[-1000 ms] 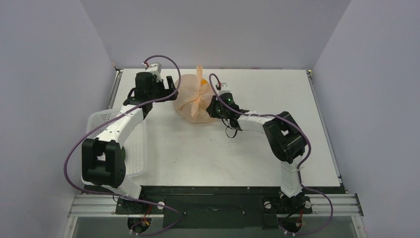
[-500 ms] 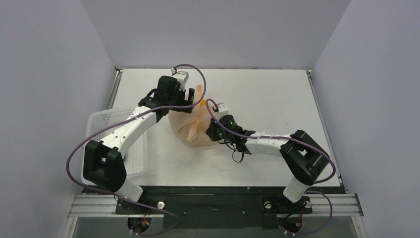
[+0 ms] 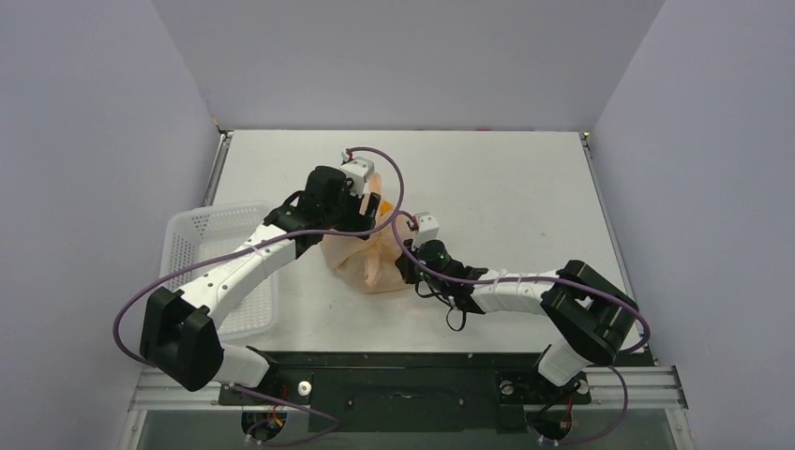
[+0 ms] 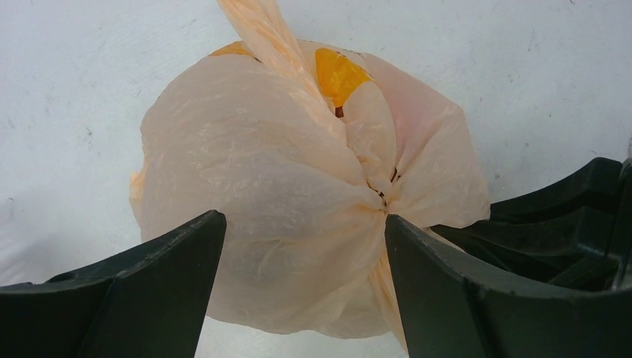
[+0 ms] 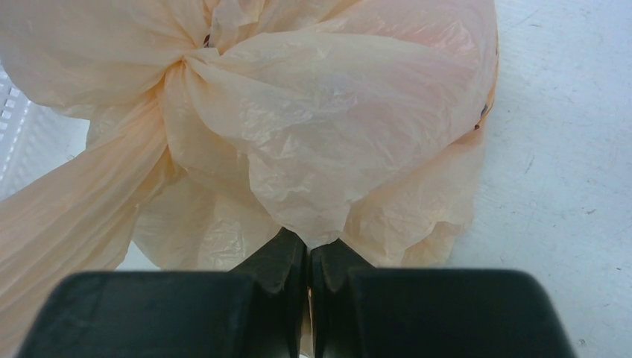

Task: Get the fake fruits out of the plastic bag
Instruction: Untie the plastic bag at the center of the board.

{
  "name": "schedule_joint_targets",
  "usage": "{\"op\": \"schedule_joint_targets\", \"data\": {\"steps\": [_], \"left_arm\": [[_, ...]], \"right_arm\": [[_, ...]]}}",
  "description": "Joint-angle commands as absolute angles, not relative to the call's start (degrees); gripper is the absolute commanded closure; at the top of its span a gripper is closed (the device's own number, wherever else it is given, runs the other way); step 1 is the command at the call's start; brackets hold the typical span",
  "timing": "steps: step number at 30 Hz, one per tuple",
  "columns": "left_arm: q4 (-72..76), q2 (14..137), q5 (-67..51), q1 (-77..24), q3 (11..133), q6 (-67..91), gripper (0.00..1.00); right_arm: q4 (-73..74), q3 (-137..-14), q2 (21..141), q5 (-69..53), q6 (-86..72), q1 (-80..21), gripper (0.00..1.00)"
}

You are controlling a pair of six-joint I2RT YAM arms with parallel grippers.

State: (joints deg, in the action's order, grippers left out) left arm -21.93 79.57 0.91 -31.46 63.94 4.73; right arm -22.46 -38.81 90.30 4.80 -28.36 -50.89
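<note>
White surface (image 3: pixel 506 187). Knotted plastic bag (image 4: pixel 261 186): thin, limp, slippery, likely light; best hold near knot (image 4: pixel 380 195). Right tool (image 5: pixel 309 253) clamped on its film; left tool (image 4: pixel 302 224) wide, astride, empty.

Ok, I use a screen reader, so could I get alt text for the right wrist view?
A crumpled peach bag, gathered into a knot at upper left, fills most of the frame. At the bottom, the right claw is shut on a fold of its plastic. Bare white table shows at right.
</note>
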Motion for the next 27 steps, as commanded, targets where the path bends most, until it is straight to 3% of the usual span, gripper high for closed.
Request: {"op": "schedule_joint_targets", "data": {"steps": [1,12,14,17,18,20,27], "left_arm": [[-20.94,82.02,2.67,-32.25,66.31,3.34,0.25],[-25.45,91.75,3.5,-33.78,71.55,5.45,0.41],[-26.3,92.54,3.7,-33.85,72.17,5.26,0.5],[-26.84,92.42,3.07,-33.88,72.56,4.88,0.73],[-26.82,92.31,2.77,-33.9,72.54,4.86,0.85],[-26.58,91.84,1.63,-33.92,72.28,4.9,0.98],[-24.49,89.23,-2.83,-33.98,70.51,5.29,1.0]], "right_arm": [[-27.85,-37.47,88.26,8.6,-31.7,-51.77,1.0],[-28.28,-37.14,88.14,11.54,-33.27,-53.87,1.0],[-28.19,-37.05,87.96,11.76,-33.49,-53.88,1.0],[-28.14,-36.85,87.81,12.51,-34.13,-53.95,1.0],[-27.93,-36.88,87.81,12.77,-34.46,-53.96,1.0],[-26.93,-36.99,87.62,13.07,-35.0,-54.01,1.0],[-18.4,-38.74,85.5,10.79,-36.24,-54.05,0.99]]}}
